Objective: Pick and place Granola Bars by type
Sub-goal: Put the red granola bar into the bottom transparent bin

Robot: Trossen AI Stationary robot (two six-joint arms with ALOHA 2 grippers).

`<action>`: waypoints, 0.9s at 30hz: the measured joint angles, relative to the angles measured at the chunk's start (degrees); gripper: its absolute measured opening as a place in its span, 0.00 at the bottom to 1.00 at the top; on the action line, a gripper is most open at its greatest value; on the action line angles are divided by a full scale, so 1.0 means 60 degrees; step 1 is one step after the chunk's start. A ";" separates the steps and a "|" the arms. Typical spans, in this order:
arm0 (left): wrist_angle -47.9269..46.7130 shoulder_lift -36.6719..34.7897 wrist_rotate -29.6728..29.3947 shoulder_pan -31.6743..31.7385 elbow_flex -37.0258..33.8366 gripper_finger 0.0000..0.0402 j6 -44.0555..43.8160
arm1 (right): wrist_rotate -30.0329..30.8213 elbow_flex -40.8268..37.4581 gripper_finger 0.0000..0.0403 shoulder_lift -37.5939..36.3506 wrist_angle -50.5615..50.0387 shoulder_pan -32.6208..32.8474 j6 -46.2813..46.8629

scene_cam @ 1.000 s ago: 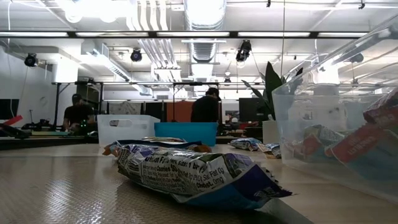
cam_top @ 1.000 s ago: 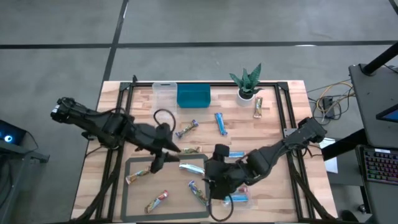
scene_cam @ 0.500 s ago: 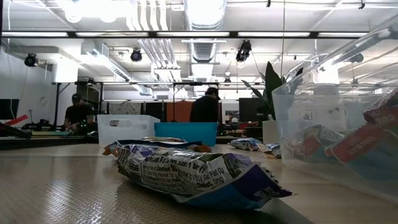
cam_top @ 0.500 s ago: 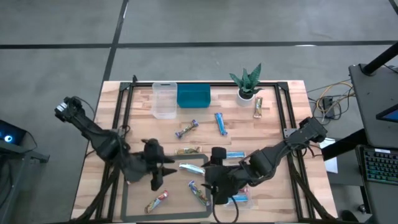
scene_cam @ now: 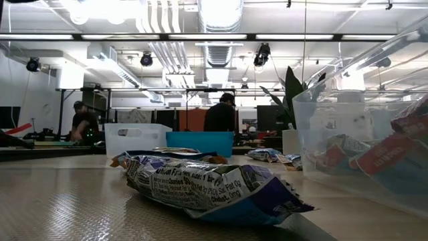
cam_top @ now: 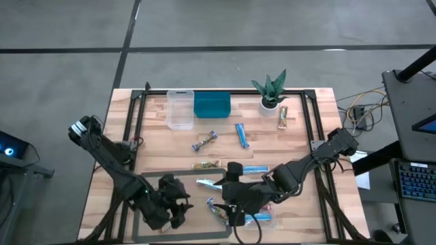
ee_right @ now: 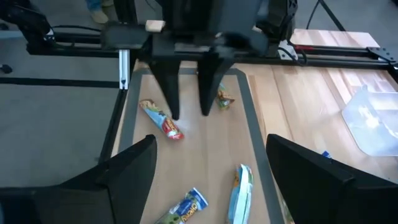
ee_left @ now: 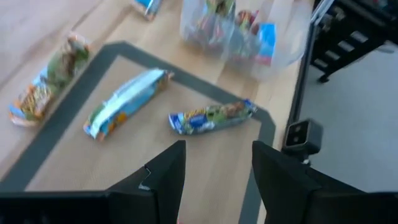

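The right wrist shows: left pincer [ee_right: 188, 93] part open.

Floor [cam_top: 272, 27] was grey concrete w/ dark seam lines. Ceiling carried exposed ducts [scene_cam: 221, 40], strip lights and black spotlights [scene_cam: 33, 65]. Two people stood at benches in bkgd, one at left [scene_cam: 81, 124], one centre [scene_cam: 221, 117]. Desk w/ keyboard [cam_top: 417, 180] sat beside wooden table [cam_top: 306, 136].

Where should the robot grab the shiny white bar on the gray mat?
Around its middle, coming straight down from above. The white bar lies flat on the mat, long and thin, with nothing touching it, so pinching across its narrow width probably works best.
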 joint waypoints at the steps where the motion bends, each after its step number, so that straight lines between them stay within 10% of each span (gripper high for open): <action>1: -0.0019 0.0137 -0.0007 -0.0069 0.0000 0.42 -0.0162 | 0.0000 0.0000 0.73 0.0000 0.0032 0.0000 -0.0001; 27: -0.1206 0.2474 0.1196 -0.1551 -0.0109 0.55 -0.3755 | 0.0004 0.0000 0.73 0.0000 0.0344 0.0000 -0.0280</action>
